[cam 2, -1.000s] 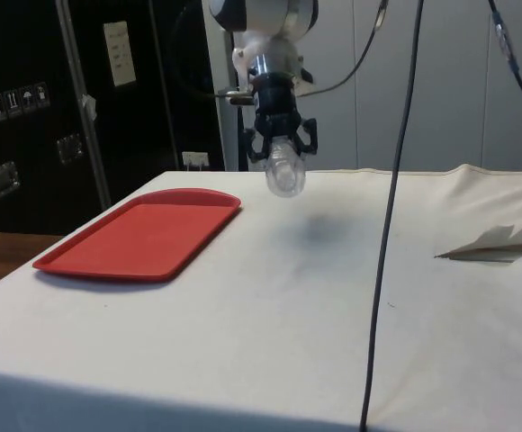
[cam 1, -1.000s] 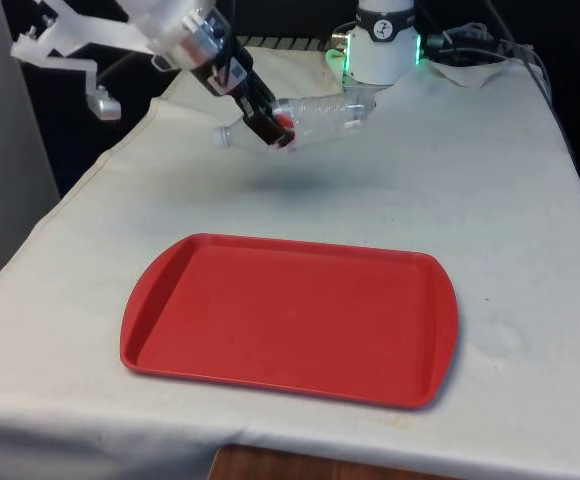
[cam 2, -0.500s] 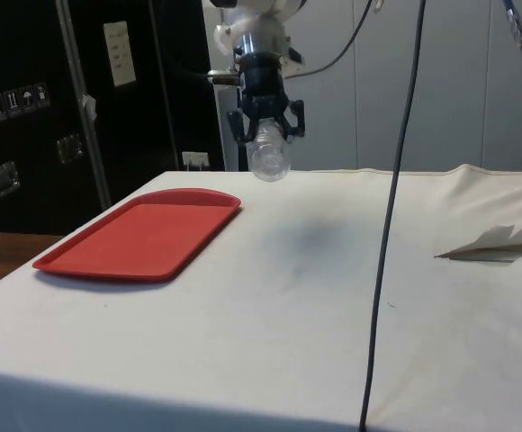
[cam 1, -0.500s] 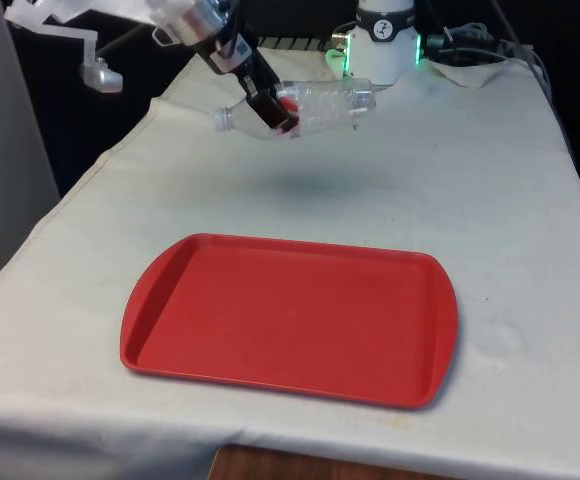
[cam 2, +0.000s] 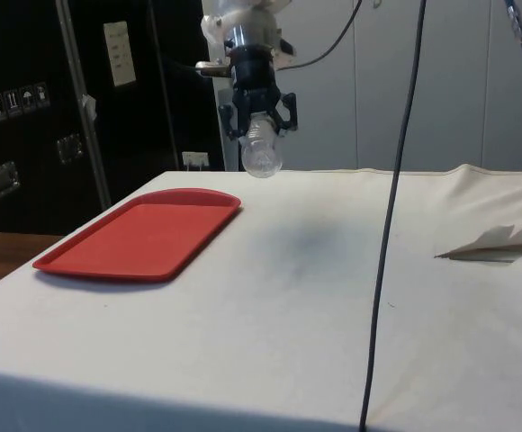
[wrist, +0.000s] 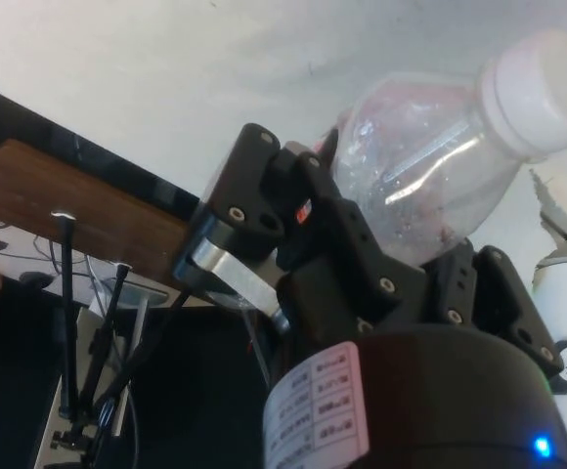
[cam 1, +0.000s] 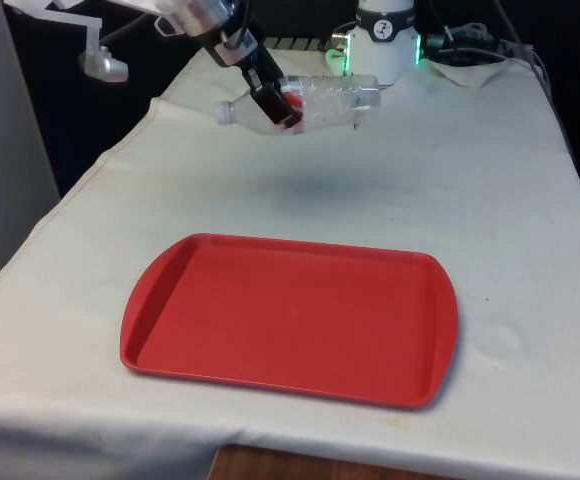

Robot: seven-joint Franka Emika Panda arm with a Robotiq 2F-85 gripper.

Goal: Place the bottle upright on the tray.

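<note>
The bottle is clear plastic with a white cap and a red patch under the fingers, and it lies nearly level in the air above the bench's far end, cap towards the front view's left. The tool pinches it around the body near the neck, fingers pressed against both sides. The tray, red and bare, lies well apart near the bench's near edge; the arm is cut off above.
</note>
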